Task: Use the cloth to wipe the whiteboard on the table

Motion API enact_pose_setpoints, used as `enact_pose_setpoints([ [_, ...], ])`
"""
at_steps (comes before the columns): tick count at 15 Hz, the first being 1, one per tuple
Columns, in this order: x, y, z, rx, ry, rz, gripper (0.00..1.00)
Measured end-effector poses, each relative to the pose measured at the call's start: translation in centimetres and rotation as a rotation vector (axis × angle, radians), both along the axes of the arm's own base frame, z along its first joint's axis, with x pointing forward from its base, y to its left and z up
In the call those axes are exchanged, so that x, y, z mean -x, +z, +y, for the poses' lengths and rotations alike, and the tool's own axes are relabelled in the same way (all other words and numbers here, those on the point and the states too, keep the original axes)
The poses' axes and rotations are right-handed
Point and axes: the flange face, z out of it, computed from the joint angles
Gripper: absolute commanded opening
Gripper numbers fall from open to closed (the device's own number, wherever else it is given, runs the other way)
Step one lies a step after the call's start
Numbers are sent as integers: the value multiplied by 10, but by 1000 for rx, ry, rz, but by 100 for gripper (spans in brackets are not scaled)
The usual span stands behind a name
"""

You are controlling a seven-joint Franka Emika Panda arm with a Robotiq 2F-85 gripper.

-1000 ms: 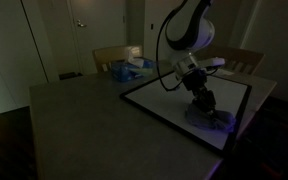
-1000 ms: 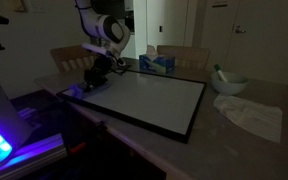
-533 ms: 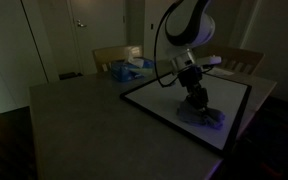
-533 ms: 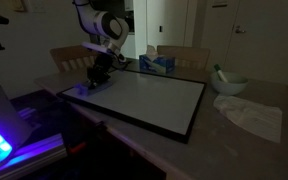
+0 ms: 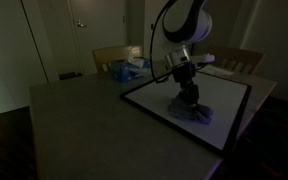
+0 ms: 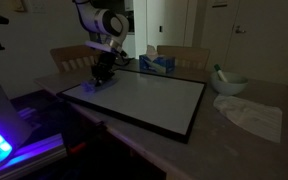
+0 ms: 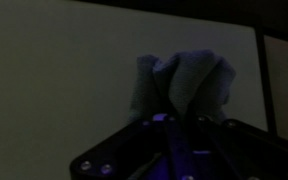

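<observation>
The whiteboard [image 5: 154,98] [image 6: 154,100] lies flat on the table, black-framed, in both exterior views. My gripper [image 5: 189,100] [image 6: 101,77] is shut on a bluish cloth [image 5: 195,112] [image 7: 184,85] and presses it on the board's surface near one short edge. In the wrist view the bunched cloth sticks out past the gripper [image 7: 172,118] over the whiteboard [image 7: 54,80]; the fingertips are hidden by the cloth and the dark.
A tissue box [image 5: 127,68] [image 6: 156,63] stands behind the board. A bowl [image 6: 230,83] and a crumpled white cloth [image 6: 252,116] lie on the table [image 5: 74,120] beside the board. Wooden chairs [image 5: 112,55] stand at the table's far side. The room is dim.
My gripper has slid the cloth along the board's surface, away from the board's corner toward the tissue-box side, staying in contact with the board.
</observation>
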Motion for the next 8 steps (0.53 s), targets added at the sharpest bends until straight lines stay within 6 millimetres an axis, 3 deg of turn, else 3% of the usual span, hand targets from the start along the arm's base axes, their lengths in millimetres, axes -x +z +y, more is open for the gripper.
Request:
enact_pose_setpoints([
  [8, -22, 4, 11, 16, 108, -52, 2],
])
